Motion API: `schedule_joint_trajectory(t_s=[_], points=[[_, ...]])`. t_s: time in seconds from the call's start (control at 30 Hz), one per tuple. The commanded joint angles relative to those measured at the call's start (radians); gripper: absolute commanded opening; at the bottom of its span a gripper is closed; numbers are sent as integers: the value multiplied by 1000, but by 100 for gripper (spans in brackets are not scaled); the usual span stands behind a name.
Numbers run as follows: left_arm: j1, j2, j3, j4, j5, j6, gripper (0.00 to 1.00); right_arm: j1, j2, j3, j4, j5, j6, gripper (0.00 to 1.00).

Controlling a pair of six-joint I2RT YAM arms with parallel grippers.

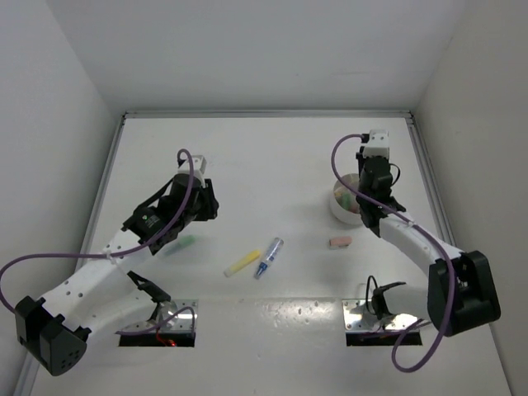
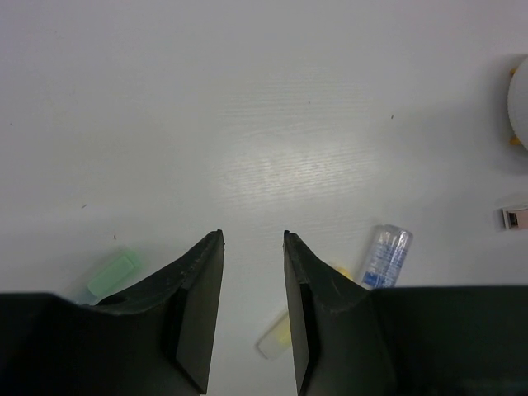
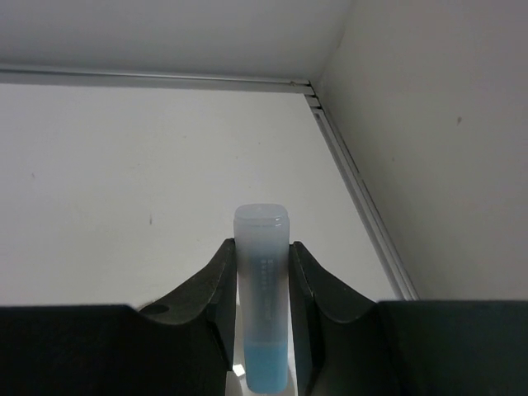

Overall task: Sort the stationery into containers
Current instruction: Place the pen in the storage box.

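Top external view puts the right arm directly over the white bowl (image 1: 339,200), which explains most of the scene. The right gripper (image 3: 261,252) has its jaws pinched on a blue pen (image 3: 262,289), whose pale cap pokes out past the fingertips; the grip looks meant for carrying the pen to the bowl and dropping it in. The arm hides the right part of the bowl's inside, so I cannot tell which compartment it is over.

The rest of the stationery lies loose on the table (image 1: 272,165), waiting its turn. A pink eraser (image 1: 340,242) sits just beside the bowl on its near side. A clear blue-tipped pen (image 1: 268,257) and a yellow highlighter (image 1: 241,263) lie close together, well to the bowl's left. A green pen (image 1: 183,244) lies farthest from the bowl, on the same side.

The left gripper (image 2: 253,239) is also far to the bowl's left, with its jaws spread and nothing between them. The green pen shows just outside one finger, so this gripper is probably lining up a pick, though it is not yet centred on anything.
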Motion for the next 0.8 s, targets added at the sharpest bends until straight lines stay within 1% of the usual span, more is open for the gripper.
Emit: schedule_joint_trajectory(t_s=[0.0, 0.03, 0.2, 0.33, 0.67, 0.77], points=[[-5, -9, -10, 30, 13, 11, 41, -20, 43, -29, 254, -85, 16, 0], [-5, -18, -10, 30, 13, 11, 41, -20, 63, -41, 300, -85, 16, 0], [-5, -18, -10, 39, 13, 11, 41, -40, 96, -30, 323, -128, 37, 0], [-5, -18, -10, 39, 13, 20, 41, -49, 119, -64, 427, -140, 16, 0], [-5, -9, -10, 39, 13, 20, 41, -80, 171, -92, 446, -159, 88, 0], [-5, -9, -10, 39, 13, 20, 41, -89, 195, -112, 493, -171, 120, 0]])
